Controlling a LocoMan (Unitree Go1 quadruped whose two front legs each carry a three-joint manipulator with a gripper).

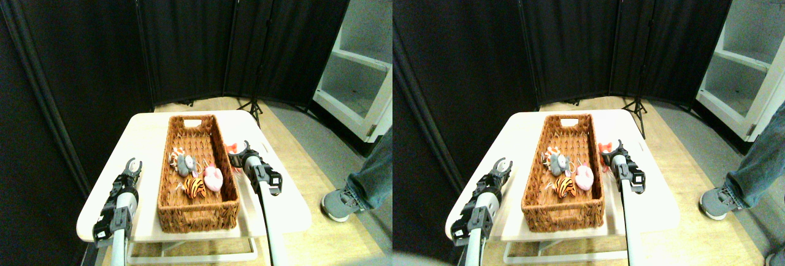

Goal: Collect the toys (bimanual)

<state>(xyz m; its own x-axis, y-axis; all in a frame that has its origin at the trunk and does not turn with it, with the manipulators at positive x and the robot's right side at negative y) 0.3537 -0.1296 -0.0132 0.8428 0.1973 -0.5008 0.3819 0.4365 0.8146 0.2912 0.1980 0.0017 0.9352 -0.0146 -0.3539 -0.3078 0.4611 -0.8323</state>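
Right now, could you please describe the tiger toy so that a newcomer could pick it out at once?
Find the long brown wicker basket on the pale table. The tiger toy lies inside it, toward the near end, just left of the pink toy and nearer than the grey toy. It alone is orange with black stripes.

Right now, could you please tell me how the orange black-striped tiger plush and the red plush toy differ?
The orange black-striped tiger plush lies inside the long brown wicker basket; the red plush toy is outside it, on the white table. The tiger lies clear of both grippers; the red toy sits at the right gripper. Both are small plush animals.
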